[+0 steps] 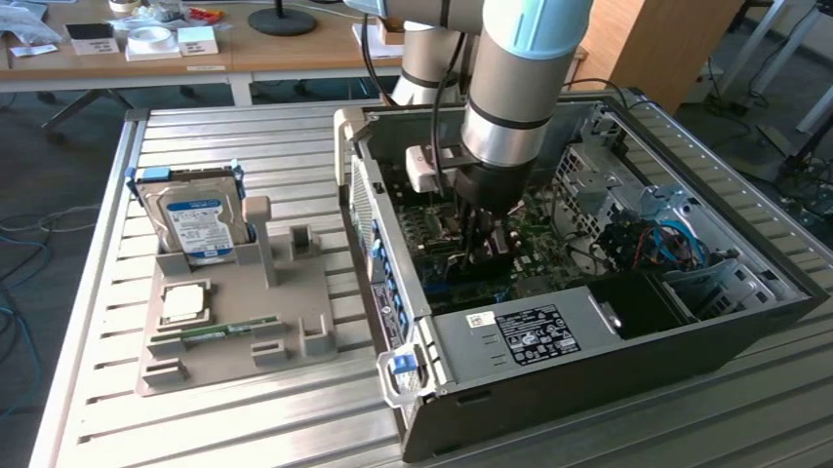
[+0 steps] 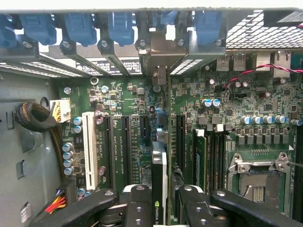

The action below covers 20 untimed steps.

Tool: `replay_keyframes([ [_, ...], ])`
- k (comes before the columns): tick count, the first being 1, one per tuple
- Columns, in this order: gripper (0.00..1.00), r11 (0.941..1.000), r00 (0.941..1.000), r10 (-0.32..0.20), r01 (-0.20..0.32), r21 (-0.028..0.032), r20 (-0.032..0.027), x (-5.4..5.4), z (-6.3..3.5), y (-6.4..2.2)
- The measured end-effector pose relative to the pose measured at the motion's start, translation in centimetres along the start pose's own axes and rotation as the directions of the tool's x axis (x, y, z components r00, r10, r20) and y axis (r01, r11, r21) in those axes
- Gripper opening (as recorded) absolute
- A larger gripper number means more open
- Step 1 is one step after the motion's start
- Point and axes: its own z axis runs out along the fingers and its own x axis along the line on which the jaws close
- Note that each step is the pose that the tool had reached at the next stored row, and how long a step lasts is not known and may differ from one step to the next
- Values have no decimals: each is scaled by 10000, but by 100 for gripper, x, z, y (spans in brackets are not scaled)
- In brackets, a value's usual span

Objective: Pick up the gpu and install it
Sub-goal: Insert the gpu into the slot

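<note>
**A:** Wrist view has the gripper with both fingers pinched narrow on the gpu, seen edge-on. Card stands upright over the motherboard, lined up along the expansion slots, its bracket end reaching toward the rear slot opening. Can't tell if it's fully seated.

**B:** How many slots do you count?

**A:** One white slot and about four dark ones near it. Six blue latches run along the back edge. One empty CPU socket too.

**B:** And from outside?

**A:** In the exterior view the one arm reaches down into the open PC case, center of frame. Lower left of that frame there's one gray fixture tray with one hard drive standing upright, one CPU lying flat, and one RAM stick.
</note>
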Motion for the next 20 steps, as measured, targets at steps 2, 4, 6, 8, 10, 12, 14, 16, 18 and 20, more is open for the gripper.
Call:
replay_keyframes([
  [2, 26, 10000, 10000, 1, -1, 0, 0, 0, 0, 1],
  [4, 26, 10000, 10000, 1, -1, 1, 0, 0, 0, 1],
  [6, 26, 10000, 10000, 2, -2, 1, 0, 0, 0, 1],
  [8, 26, 10000, 10000, 2, -2, 2, 2, 0, 0, 1],
  [10, 26, 10000, 10000, 2, -2, 2, 2, 0, 0, 0],
  [12, 26, 10000, 10000, 2, -2, 1, 1, 0, -1, 1],
  [14, 27, 10000, 10000, 7, -7, -4, 7, -1, 1, 4],
  [16, 33, 10000, 10000, 6, -6, 2, 2, 0, 0, 3],
  [18, 39, 10000, 10000, 1, -1, 1, 0, 0, -1, 1],
  [20, 45, 10000, 10000, 2, -2, 1, 1, 0, -1, 1],
])
